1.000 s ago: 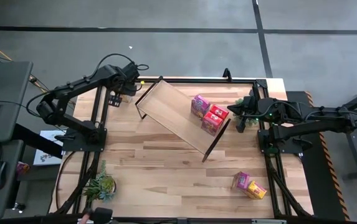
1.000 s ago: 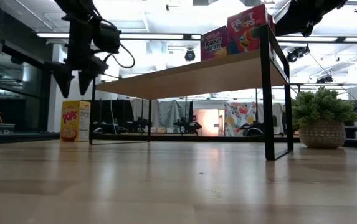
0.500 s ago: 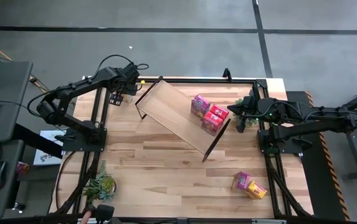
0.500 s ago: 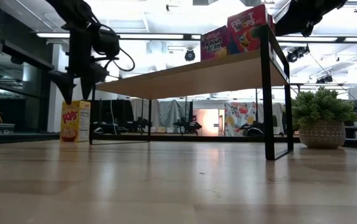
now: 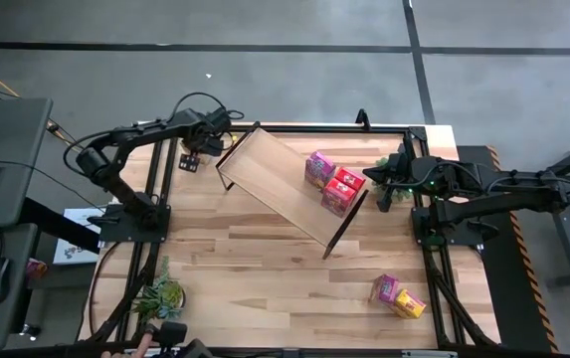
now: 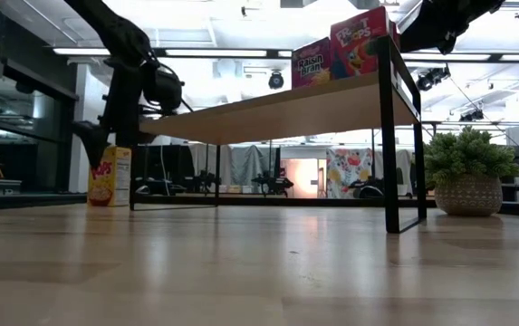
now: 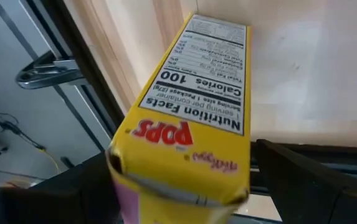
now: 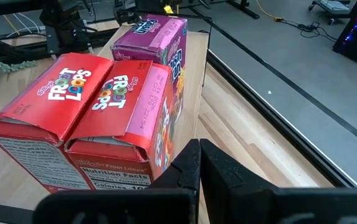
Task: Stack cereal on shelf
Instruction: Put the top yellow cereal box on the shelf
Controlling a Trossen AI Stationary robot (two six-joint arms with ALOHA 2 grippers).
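L gripper (image 6: 105, 145) at far-left corner of counter (image 5: 265, 268), just off shelf's (image 5: 285, 189) left end, lowered over upright yellow Pops box (image 6: 109, 176). Jaws spread wide, one dark finger (image 7: 315, 168) each side of box top in L wrist view; not clamped, contact with box sides can't be told.

R gripper (image 8: 198, 163) by shelf's right end, beside the boxes there. Jaws clenched together, nothing between them.

Shelf set diagonally on counter, left end toward far edge, right end nearer middle. On its right part, a touching group: two red Froot Loops boxes face to face, pink-magenta Raisin Bran box (image 5: 318, 168) off their narrow end, toward shelf's left. Low view: all upright on board, close to black end frame.

Near-right area of counter: second pink-magenta box (image 5: 384, 289) and second yellow box (image 5: 410, 303) side by side, touching, well apart from shelf.

Green potted plant (image 5: 160, 297) at near-left edge of counter; another potted plant (image 6: 464, 178) seen right of shelf leg in low view.
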